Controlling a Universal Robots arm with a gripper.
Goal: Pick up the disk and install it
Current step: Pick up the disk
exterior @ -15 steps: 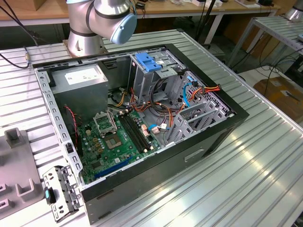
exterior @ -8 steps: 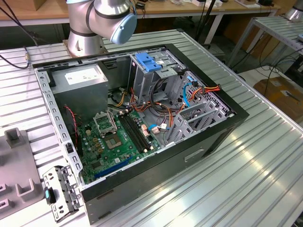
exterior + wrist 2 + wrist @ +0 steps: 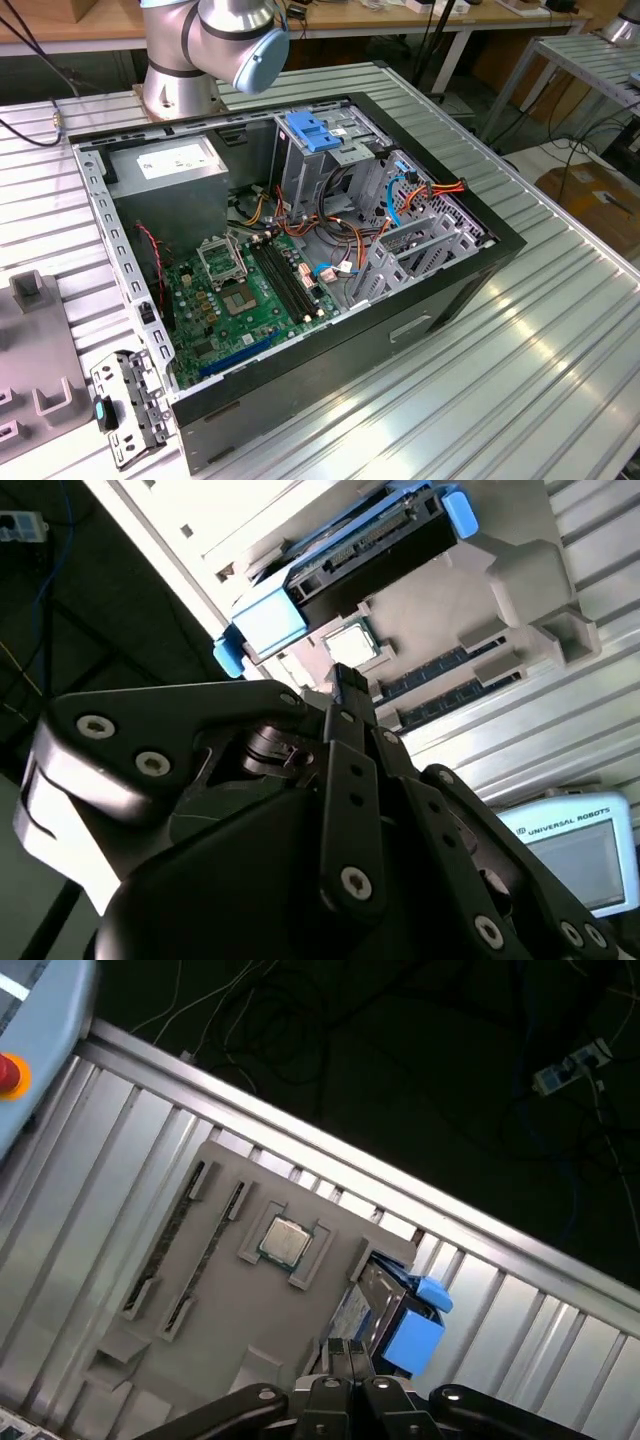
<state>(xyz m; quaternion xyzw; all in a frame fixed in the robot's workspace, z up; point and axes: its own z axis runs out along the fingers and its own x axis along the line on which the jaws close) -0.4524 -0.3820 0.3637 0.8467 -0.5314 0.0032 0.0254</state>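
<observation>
So, the ribbed aluminium table [image 3: 90,1190] is seen in both wrist views, with dark floor [image 3: 420,1080] past its edge. A flat grey plastic tray [image 3: 230,1290] is laid on it. The disk [image 3: 395,1320], a dark drive in bright blue rails, is parked at the tray's edge, just beyond the black gripper [image 3: 347,1348] and not touched. The fingers are pressed together on nothing. A small square silver chip [image 3: 285,1240] is seated in the tray nearby.
</observation>
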